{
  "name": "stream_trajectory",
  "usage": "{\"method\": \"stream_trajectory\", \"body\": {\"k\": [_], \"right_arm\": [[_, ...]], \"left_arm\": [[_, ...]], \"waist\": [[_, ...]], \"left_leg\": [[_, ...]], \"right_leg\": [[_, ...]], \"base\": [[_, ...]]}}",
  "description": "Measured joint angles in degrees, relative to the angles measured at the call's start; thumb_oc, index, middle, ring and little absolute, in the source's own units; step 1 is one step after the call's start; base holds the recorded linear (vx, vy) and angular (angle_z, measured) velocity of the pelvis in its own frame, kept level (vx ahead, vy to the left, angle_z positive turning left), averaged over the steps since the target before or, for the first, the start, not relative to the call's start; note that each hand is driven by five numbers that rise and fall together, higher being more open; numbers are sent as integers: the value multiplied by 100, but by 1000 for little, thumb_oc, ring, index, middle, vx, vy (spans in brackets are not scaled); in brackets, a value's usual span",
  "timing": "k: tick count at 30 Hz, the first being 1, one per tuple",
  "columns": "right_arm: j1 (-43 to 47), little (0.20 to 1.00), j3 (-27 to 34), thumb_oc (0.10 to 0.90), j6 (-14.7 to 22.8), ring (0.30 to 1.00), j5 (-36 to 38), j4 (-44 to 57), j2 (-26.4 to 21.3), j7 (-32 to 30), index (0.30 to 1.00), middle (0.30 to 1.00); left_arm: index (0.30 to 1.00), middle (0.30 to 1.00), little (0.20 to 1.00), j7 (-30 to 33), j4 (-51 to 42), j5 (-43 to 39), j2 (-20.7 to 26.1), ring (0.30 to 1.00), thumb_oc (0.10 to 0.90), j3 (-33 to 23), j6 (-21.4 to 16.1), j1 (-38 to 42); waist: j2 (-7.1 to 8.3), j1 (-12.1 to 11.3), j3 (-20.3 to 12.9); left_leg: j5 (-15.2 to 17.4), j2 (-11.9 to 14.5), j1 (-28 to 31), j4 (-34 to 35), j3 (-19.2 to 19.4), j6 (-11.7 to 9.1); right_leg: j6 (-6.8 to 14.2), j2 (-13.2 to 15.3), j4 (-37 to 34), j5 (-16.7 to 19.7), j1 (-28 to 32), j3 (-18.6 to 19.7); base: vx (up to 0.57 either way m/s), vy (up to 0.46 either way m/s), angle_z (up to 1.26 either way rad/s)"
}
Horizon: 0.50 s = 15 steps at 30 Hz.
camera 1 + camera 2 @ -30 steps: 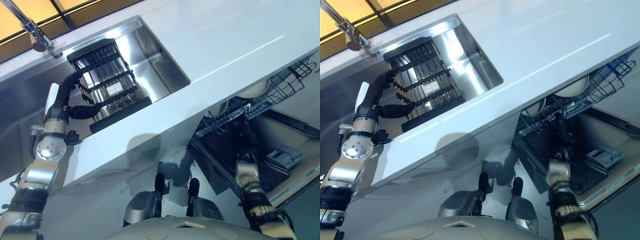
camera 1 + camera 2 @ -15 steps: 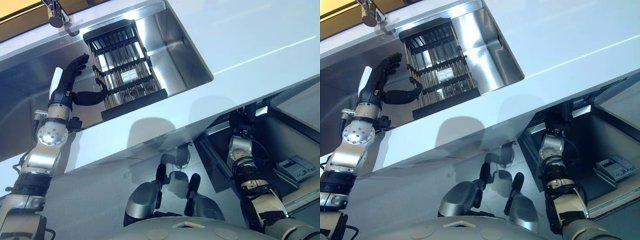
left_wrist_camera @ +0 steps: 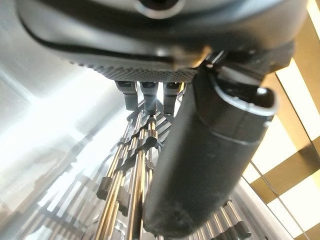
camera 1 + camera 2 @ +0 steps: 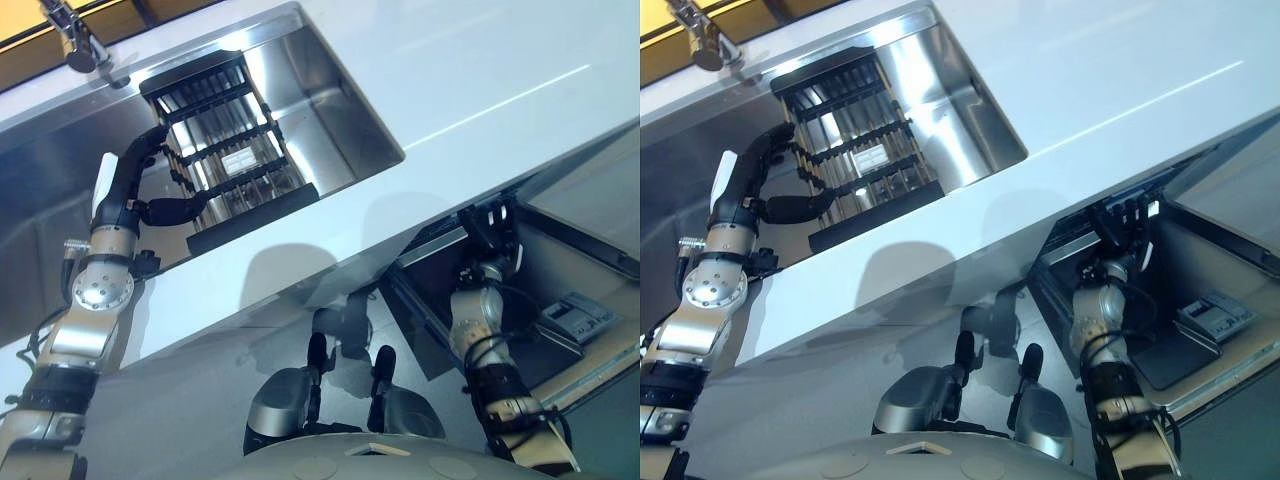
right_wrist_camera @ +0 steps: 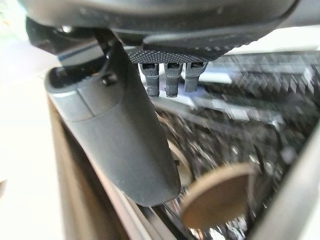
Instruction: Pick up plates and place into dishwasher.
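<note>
- Dark left hand [image 4: 140, 190]: fingers and thumb spread apart around the left edge of the black dish rack [image 4: 225, 150], in the steel sink [image 4: 340, 120].
- Right hand [image 4: 1118, 225]: under the white counter [image 4: 500, 70], at the dishwasher opening [image 4: 560, 260]; fingers spread apart.
- Brown plate [image 5: 217, 197]: blurred, inside the dishwasher, past the right hand.

Brushed steel sink [image 4: 330, 130], glossy white counter [image 4: 500, 70]

Right hand [image 5: 120, 135] in front of brown plate [image 5: 217, 196]
</note>
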State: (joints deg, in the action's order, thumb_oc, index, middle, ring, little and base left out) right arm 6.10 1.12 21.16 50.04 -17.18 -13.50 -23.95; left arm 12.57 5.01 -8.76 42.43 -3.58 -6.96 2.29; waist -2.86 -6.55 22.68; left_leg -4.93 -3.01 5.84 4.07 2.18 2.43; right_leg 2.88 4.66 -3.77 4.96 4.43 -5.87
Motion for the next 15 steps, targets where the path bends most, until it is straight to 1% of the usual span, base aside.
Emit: {"method": "stream_trajectory", "body": {"k": [3, 5, 7, 11, 12, 15], "right_arm": [[-349, 900, 492, 800, -264, 900, -223, 17, -29, 168, 900, 900], [-569, 900, 693, 800, -303, 900, -224, 17, -103, 212, 900, 900], [-727, 900, 892, 800, -378, 900, -219, -5, -123, 235, 900, 900], [-853, 900, 985, 800, -358, 900, 26, -82, -121, 300, 900, 900], [-849, 900, 985, 800, -345, 900, 74, -103, -118, 301, 900, 900], [-834, 900, 984, 800, -125, 900, 173, -177, -104, 215, 900, 900]], "left_arm": [[900, 900, 900, -25, -42, 0, -63, 900, 800, -323, 4, -207], [900, 900, 900, -52, -48, 0, -63, 900, 800, -424, 10, -227], [900, 900, 900, -92, -53, -1, -61, 900, 800, -508, 11, -227], [900, 900, 900, -196, -92, 17, 30, 900, 800, -537, 46, -219], [900, 900, 900, -214, -92, 17, 55, 900, 800, -522, 47, -206], [900, 900, 900, -274, -92, 13, 58, 900, 800, -471, 56, -186]], "waist": [[137, 187, -14], [207, 247, -28], [317, 386, -77], [531, 524, -206], [576, 523, -232], [667, 562, -286]], "left_leg": [[25, 0, 63, 40, 168, -26], [31, 12, 70, 40, 273, -20], [32, 12, 78, 39, 343, -18], [71, 49, 101, 3, 581, -15], [115, 53, 101, -55, 627, -17], [265, 78, 101, -261, 764, -24]], "right_leg": [[50, -3, 17, -10, -40, 137], [58, -14, 86, -6, -126, 250], [83, -22, 92, 11, -190, 356], [113, -2, 110, 33, -262, 378], [114, 9, 146, 33, -288, 378], [110, 57, 237, 36, -299, 369]], "base": [[-56, -67, -27], [-67, -95, -28], [-68, -102, -28], [-64, -100, -31], [-48, -125, -37], [-31, -134, -25]]}}
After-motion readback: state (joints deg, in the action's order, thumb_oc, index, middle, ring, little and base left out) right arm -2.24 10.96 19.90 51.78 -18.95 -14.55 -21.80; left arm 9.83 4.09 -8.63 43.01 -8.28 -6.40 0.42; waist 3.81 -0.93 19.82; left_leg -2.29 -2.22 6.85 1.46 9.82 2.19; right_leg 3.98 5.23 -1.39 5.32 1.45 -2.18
